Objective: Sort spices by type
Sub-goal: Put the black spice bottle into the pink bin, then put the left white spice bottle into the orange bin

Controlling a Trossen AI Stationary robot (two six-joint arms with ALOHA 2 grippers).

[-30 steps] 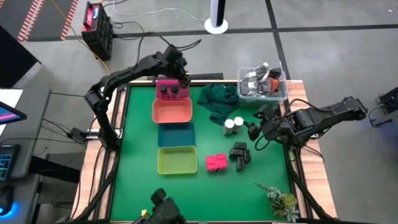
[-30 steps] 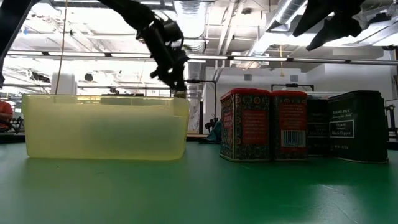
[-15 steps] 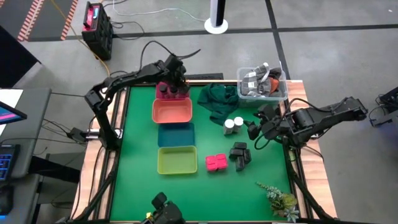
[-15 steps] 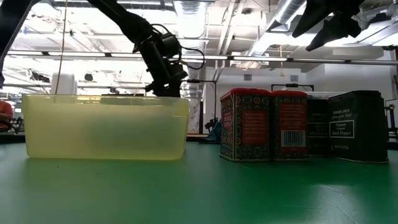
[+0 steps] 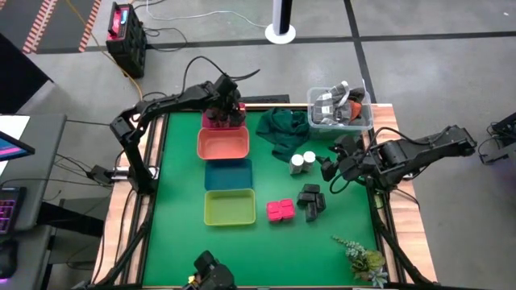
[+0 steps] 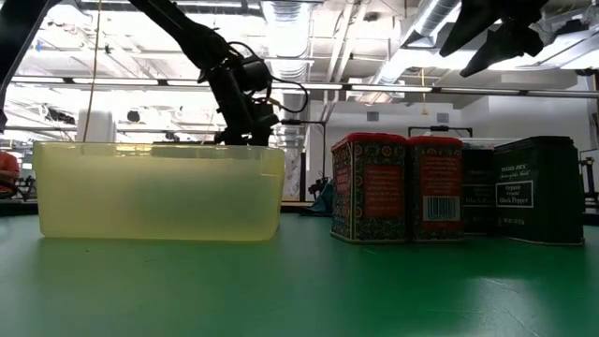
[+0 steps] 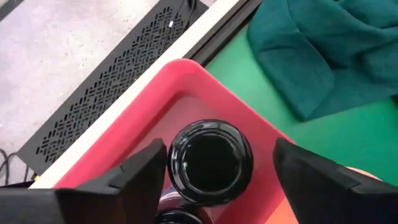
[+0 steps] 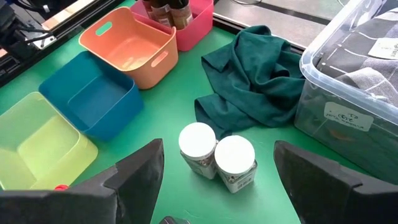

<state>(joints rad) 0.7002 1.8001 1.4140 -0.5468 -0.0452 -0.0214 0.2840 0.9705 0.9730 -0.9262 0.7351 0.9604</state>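
Your left gripper [image 7: 214, 171] sits spread wide around a dark round jar [image 7: 210, 160] standing in the pink tray [image 7: 180, 84]; lift off-centre and a finger could tip it. The right wrist view shows the right gripper [image 8: 217, 186] open above the white-capped jars [image 8: 216, 155] on the tabletop [image 6: 299, 290].

Even, bright light falls from ceiling lamps [image 6: 281, 19], which glare white in the low view. Shadows on the table [image 5: 185, 242] are soft, and the near fingers [image 7: 124, 180] are blurred.
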